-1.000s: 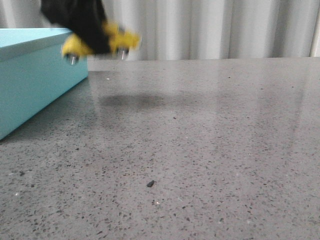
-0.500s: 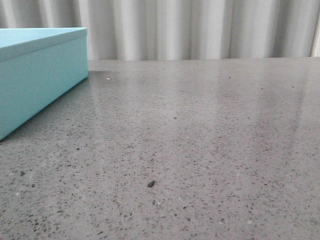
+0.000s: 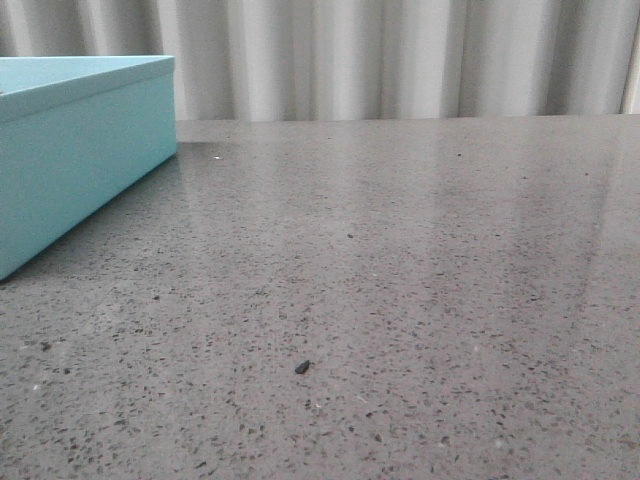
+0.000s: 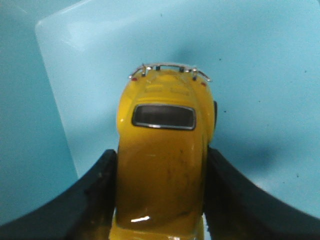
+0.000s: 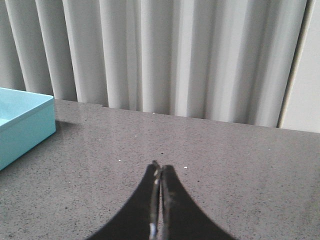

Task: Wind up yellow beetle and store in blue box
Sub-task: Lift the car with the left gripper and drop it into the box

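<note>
Front view: blue box (image 3: 70, 140) at left edge of grey surface (image 3: 400, 280); no arm, no beetle visible.

Left wrist view: left gripper (image 4: 159, 200) clamped on yellow beetle (image 4: 162, 150), fingers (image 4: 95, 195) pressing both flanks; beetle hangs over pale blue of box. Cannot tell height above it. Judgement: lower until wheels near box floor, keep car level, then release gently.

Right wrist view: right gripper (image 5: 159, 200) fully closed, empty, above surface, well apart from box. Only left wrist view shows beetle.
</note>
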{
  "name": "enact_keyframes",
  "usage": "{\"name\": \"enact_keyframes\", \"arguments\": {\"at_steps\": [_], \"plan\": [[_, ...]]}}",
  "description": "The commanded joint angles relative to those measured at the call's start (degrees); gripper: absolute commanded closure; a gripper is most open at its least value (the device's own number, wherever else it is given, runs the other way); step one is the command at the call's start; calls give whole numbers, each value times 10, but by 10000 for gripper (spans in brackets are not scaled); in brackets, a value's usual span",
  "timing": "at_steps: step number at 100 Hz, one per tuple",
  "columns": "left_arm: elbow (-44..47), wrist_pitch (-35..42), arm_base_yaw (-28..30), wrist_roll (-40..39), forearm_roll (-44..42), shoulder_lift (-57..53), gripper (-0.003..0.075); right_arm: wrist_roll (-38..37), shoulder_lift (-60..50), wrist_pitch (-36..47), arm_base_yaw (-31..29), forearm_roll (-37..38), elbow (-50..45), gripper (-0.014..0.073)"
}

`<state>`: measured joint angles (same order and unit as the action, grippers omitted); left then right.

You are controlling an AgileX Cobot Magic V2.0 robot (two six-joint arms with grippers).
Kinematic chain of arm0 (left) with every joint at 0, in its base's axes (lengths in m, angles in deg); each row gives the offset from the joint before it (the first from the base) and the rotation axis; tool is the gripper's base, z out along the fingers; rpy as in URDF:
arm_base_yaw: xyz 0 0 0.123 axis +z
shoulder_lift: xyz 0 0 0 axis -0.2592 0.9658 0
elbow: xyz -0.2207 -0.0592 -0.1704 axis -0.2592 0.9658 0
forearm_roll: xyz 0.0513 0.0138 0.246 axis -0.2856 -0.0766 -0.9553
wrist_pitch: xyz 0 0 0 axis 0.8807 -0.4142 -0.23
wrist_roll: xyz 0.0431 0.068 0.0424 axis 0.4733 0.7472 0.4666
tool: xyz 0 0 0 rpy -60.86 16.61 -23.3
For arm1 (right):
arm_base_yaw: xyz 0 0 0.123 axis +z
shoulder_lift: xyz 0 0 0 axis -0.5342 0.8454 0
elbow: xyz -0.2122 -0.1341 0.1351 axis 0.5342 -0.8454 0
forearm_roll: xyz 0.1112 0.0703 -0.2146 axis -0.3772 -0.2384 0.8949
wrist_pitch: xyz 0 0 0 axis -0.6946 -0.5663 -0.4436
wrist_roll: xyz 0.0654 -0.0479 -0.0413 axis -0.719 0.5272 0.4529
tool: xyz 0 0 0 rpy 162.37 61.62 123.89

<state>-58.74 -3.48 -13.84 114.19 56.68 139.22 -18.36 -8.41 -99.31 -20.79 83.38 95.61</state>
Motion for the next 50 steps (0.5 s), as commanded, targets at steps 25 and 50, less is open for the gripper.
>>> {"name": "enact_keyframes", "arguments": {"at_steps": [25,50], "plan": [[-15,24,-4,-9,12,-28,311,4,15,31,1,-8,11,646],[-15,19,-4,-9,46,-72,318,4,15,-2,1,-8,12,646]]}}
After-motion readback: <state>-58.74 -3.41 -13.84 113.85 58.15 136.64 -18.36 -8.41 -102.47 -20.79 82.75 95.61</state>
